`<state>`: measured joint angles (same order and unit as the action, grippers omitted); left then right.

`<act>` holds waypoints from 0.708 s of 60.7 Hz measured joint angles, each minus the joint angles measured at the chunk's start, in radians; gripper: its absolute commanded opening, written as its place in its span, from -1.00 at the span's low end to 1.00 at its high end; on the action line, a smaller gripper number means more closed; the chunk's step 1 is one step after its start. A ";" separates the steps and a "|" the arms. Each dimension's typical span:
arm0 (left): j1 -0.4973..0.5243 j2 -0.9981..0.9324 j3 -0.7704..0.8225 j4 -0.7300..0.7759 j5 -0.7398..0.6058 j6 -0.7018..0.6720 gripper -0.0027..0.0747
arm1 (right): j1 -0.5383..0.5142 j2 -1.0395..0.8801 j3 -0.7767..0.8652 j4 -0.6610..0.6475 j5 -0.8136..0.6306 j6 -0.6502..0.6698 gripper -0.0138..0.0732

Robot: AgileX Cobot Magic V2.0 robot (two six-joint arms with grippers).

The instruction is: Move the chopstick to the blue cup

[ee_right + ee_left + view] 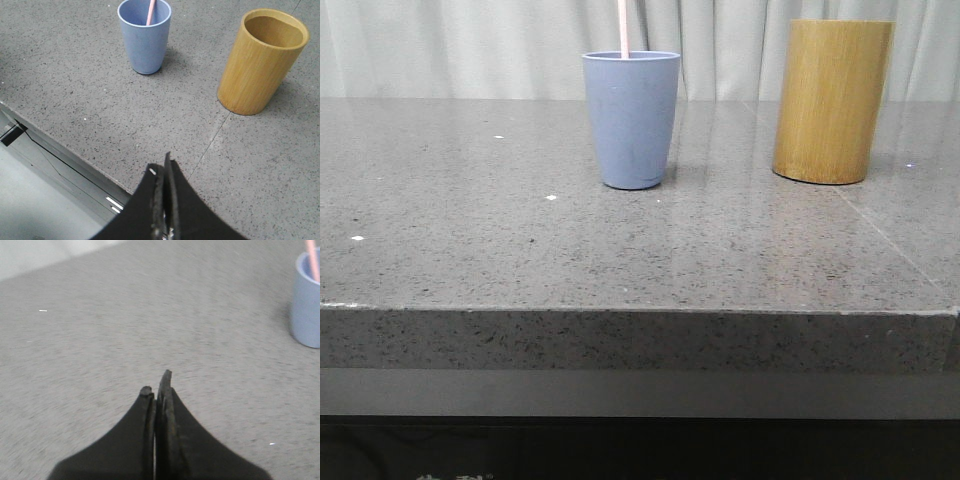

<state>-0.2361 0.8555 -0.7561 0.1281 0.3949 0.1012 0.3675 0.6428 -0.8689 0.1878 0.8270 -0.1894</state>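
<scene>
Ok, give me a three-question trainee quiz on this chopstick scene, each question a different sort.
1. True or false: the bamboo holder still has a chopstick in it.
2. Multiple choice: the pink chopstick stands in A) the blue cup B) the bamboo holder C) the right end effector.
3. Fill in: both the left end effector and the right one are ____ and hold nothing.

Key: 1 false; 2 A; 3 shut.
</scene>
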 measured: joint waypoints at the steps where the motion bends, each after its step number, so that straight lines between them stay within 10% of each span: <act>1: 0.011 -0.021 0.035 0.000 -0.015 0.000 -0.98 | 0.000 0.000 0.000 0.000 0.000 0.000 -0.95; 43: 0.202 -0.858 0.759 -0.180 -0.342 -0.005 -0.98 | 0.000 0.000 0.000 0.000 0.000 0.000 -0.95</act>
<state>-0.0341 -0.0023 0.0034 -0.0518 0.0526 0.0962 0.3675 0.6428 -0.8689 0.1878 0.8270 -0.1894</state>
